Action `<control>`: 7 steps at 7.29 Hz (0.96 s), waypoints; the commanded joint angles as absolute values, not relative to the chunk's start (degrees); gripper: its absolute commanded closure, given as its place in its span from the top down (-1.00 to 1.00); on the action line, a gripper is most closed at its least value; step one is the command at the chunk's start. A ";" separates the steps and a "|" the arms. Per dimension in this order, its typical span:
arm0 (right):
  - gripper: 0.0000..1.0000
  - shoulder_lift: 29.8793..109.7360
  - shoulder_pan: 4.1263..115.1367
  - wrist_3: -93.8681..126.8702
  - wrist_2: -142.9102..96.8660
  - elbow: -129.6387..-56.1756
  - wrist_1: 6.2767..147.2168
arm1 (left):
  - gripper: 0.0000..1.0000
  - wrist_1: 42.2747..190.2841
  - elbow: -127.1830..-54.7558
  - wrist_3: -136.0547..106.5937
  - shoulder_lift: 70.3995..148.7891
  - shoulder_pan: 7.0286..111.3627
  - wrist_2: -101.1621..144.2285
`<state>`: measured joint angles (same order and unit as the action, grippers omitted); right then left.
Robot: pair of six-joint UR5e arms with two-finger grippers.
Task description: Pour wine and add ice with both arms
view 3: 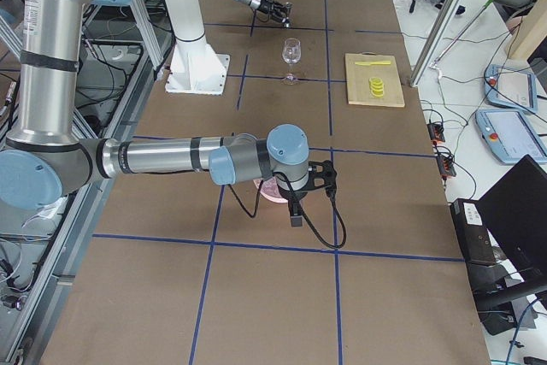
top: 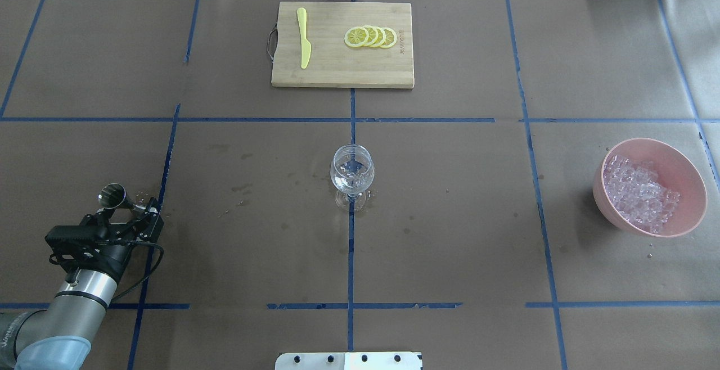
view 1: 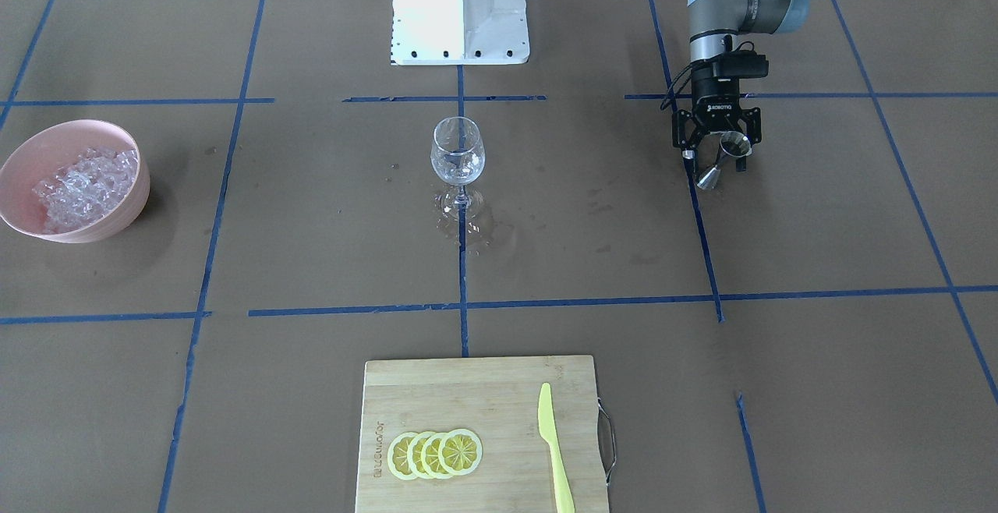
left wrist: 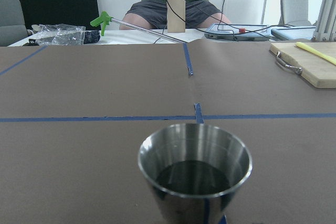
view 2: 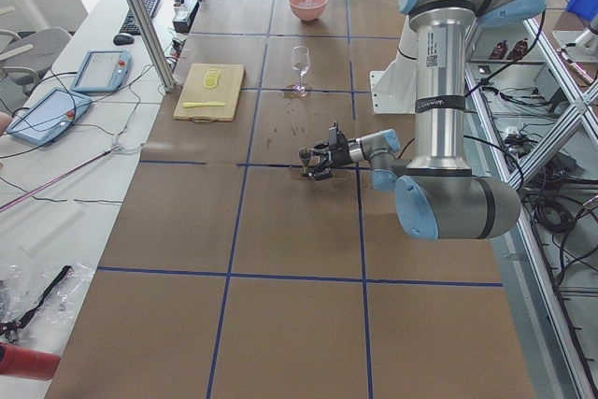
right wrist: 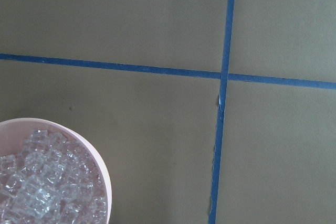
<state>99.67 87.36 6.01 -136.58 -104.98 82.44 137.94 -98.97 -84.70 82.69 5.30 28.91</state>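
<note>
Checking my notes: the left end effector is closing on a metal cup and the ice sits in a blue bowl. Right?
Not quite. The bowl with the ice is pink, not blue; the overhead view shows it. The left end effector is closing on the metal cup.

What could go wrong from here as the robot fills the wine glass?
1. The jigger at the left gripper holds liquid and is far from the wine glass; it may slosh on the way.
2. Wet marks surround the glass's foot, so a nudge could slide or tip it.
3. The ice is heaped in the pink bowl; cubes may drop.
</note>
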 commanded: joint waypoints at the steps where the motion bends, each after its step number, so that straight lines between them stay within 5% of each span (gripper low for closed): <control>1: 1.00 99.67 87.36 5.98 -136.50 -105.03 82.44 | 0.25 138.08 -98.61 -84.64 83.14 5.80 28.92; 3: 1.00 99.67 87.36 5.98 -136.58 -105.03 82.44 | -0.16 138.25 -98.53 -84.55 83.06 5.80 28.83; 4: 1.00 99.75 87.36 6.06 -136.58 -105.03 82.44 | -0.73 138.25 -98.61 -84.20 82.88 5.89 28.83; 5: 1.00 99.76 87.36 6.06 -136.58 -105.03 82.44 | -1.00 138.25 -98.79 -84.20 82.79 6.24 28.83; 7: 1.00 99.76 87.36 6.06 -136.58 -105.12 82.44 | -1.00 138.25 -99.58 -84.03 82.79 7.20 28.83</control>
<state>99.75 87.36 6.06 -136.58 -105.06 82.44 138.25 -99.17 -84.17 82.64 6.50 28.83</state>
